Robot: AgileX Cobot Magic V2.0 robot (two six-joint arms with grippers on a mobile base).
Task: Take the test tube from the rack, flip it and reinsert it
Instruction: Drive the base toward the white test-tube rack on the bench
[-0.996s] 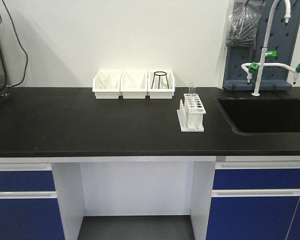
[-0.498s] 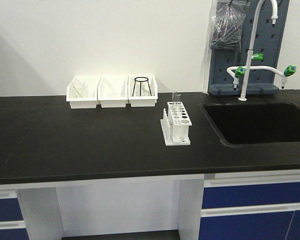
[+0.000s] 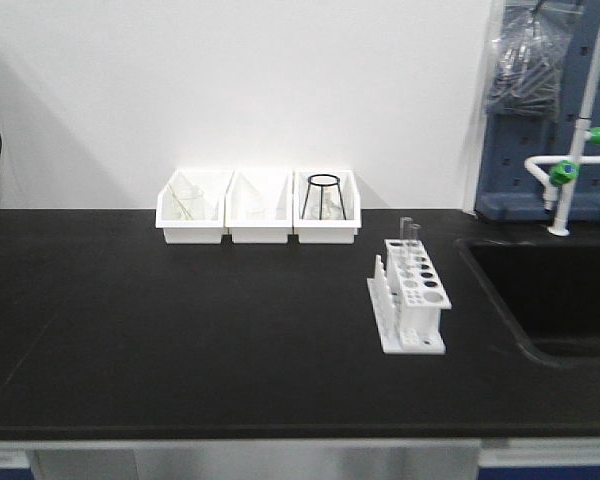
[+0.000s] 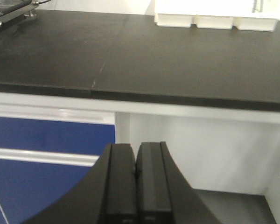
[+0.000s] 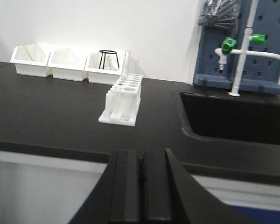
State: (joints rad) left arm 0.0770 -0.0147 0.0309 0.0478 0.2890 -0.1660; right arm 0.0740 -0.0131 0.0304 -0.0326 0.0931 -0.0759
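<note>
The white rack [image 3: 412, 295] stands on the black counter, right of centre, with pegs along its left side. A clear test tube [image 3: 407, 232] stands upright in a hole at the rack's far end, its rim above the top. The right wrist view shows the rack [image 5: 123, 98] and the test tube [image 5: 126, 63] ahead and slightly left of my right gripper [image 5: 141, 156], which is shut and empty in front of the counter's front edge. My left gripper [image 4: 136, 149] is shut on nothing, in front of the counter's edge. Neither gripper shows in the front view.
Three white open-front bins [image 3: 260, 205] line the back wall, the right one holding a black wire stand [image 3: 323, 195]. A black sink [image 3: 560, 290] lies right of the rack, with a white faucet [image 3: 580, 130] and a blue pegboard [image 5: 266, 42] behind. The counter edge [image 4: 177, 100] overhangs blue cabinets [image 4: 46, 135].
The front view has swung and drawn nearer: counter, bins and rack look larger and sit further right than half a second ago. The rack and tube stand as before.
</note>
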